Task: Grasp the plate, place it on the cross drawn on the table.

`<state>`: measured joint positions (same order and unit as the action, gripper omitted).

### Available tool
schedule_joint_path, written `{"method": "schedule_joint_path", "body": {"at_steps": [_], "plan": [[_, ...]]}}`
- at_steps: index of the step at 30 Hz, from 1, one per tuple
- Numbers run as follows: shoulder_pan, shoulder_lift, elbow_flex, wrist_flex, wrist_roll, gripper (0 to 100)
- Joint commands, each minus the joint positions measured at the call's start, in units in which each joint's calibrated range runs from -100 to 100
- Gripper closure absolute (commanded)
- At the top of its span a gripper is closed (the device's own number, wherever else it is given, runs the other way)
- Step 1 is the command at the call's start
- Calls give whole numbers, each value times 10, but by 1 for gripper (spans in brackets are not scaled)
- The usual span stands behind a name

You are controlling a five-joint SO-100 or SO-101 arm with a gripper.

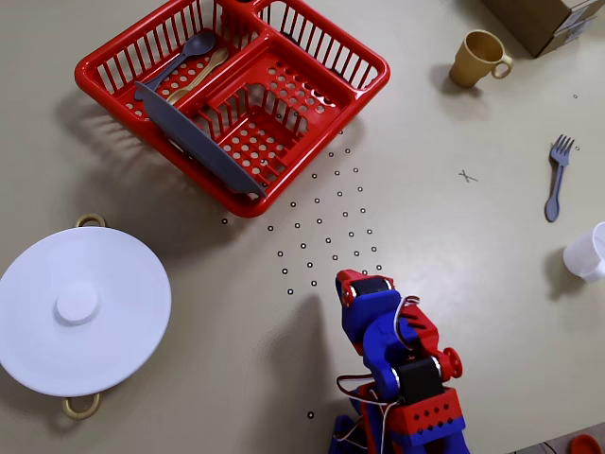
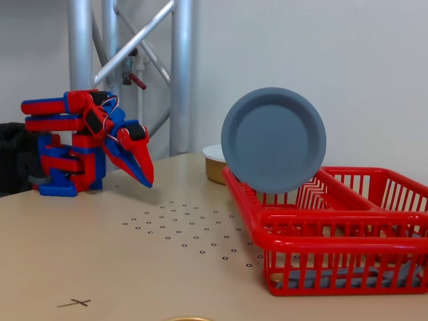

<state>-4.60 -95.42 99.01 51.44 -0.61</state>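
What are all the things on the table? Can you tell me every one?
plate: 1, grey-blue, standing on edge in the red basket
basket: 1, red, top left in the overhead view
spoons: 2, grey and tan, in the basket's far compartment
lid: 1, white with a knob, on a gold-handled pot, left
mug: 1, yellow, top right
fork: 1, grey-blue, right
cup: 1, white, right edge
box: 1, cardboard, top right corner
cross: 1, pen-drawn, left of the fork
hand: 1, red and blue, shut, empty, above the table

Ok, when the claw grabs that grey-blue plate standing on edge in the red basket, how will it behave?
The round grey-blue plastic plate looks thin and rigid, so probably light and stiff. Its smooth rim may slip in the claw. Standing upright in the red slotted basket, it could tip or roll if nudged.
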Motion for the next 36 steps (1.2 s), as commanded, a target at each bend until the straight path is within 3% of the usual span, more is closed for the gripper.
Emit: {"method": "schedule_joint_path", "body": {"at_steps": [1,17,19,21,26,32,36], "plan": [[-3,-4,9,2,4,100],[-3,-4,9,2,6,100],[-4,-4,9,-4,-16,100],[-14,-2,9,-19,13,100],[-24,91,-39,-32,91,82],[-49,272,-243,-50,149,83],[-80,360,-350,-3,224,81]]}}
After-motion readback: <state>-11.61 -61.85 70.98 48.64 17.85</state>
